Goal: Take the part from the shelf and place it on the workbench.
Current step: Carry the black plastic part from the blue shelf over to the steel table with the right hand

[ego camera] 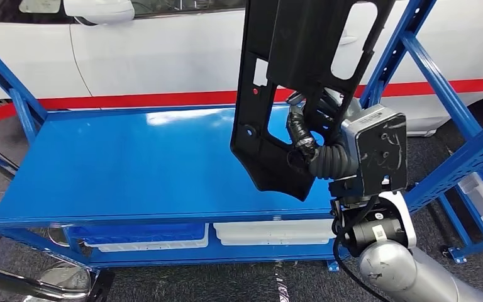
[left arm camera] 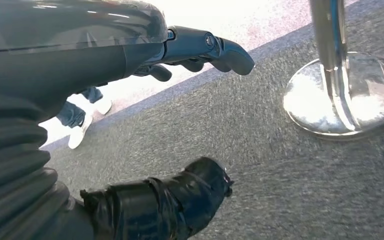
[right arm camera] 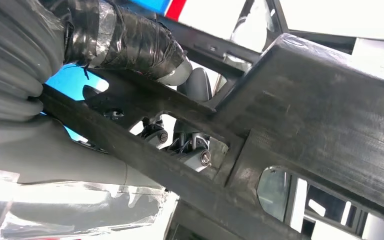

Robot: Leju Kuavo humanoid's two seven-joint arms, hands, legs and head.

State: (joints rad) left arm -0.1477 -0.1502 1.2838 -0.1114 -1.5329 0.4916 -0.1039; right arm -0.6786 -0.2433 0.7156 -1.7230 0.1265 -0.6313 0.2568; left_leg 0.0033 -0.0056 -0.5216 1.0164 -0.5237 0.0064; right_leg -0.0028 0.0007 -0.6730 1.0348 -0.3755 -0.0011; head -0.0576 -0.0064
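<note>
The head view is evenly and brightly lit. A pale patch of glare is seen on the glossy blue shelf [ego camera: 132,163] near its far edge, and the white car [ego camera: 163,50] behind the shelf is rendered close to overexposed. The black part [ego camera: 289,94] above the shelf is shown almost as a silhouette, with little surface detail. In the left wrist view, the pale floor [left arm camera: 240,20] beyond the grey carpet [left arm camera: 260,150] is blown out to white, the chrome stand base [left arm camera: 345,95] carries bright reflections, and the left hand [left arm camera: 200,50] is slightly soft. In the right wrist view, strong backlight is seen behind the part, and the nearest surfaces are blurred.
</note>
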